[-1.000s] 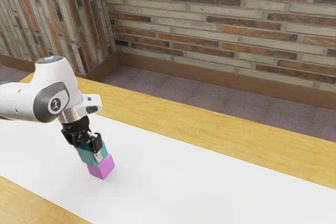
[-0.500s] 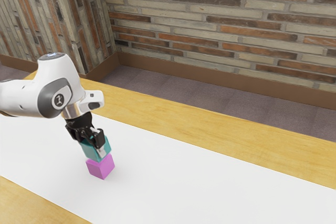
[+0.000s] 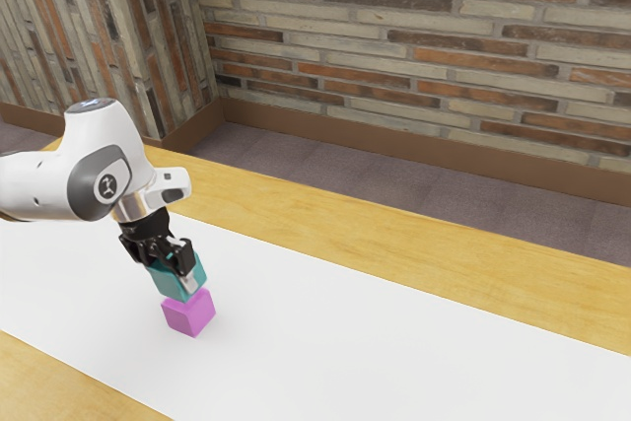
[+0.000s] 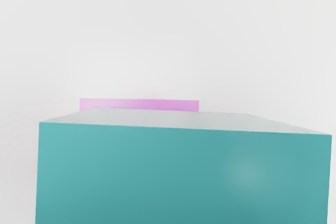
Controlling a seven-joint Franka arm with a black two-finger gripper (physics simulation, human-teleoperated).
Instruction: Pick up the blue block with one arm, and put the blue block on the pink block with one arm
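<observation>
Blue block [image 3: 178, 280], teal in these renders, is clamped between the fingers [image 3: 182, 259], which press on two opposite side faces around its upper half. Hangs tilted rather than level, directly over the pink block [image 3: 189, 314], which lies at about five o'clock of it in the exterior view. Lower edge at or just above the pink top face; cannot tell whether touching. From the wrist camera, blue block [image 4: 184, 171] close under the hand, with a thin strip of pink block [image 4: 139, 105] showing past its far edge.

Probably rigid and light, with flat, smooth faces: not fragile, but apt to slip or pivot in a shallow pinch. Best held on parallel side faces, near the middle, as now. Ought to be levelled before letting go, since a tilted release could land it on an edge and tip it off.

Around the stack: white table [image 3: 414, 342] stretching toward three o'clock, arm [image 3: 79, 179] reaching in from nine o'clock, brick wall [image 3: 414, 36] well apart at twelve o'clock. Likely sole hindrance: the pink block itself, loose, about the same width, easily nudged.
</observation>
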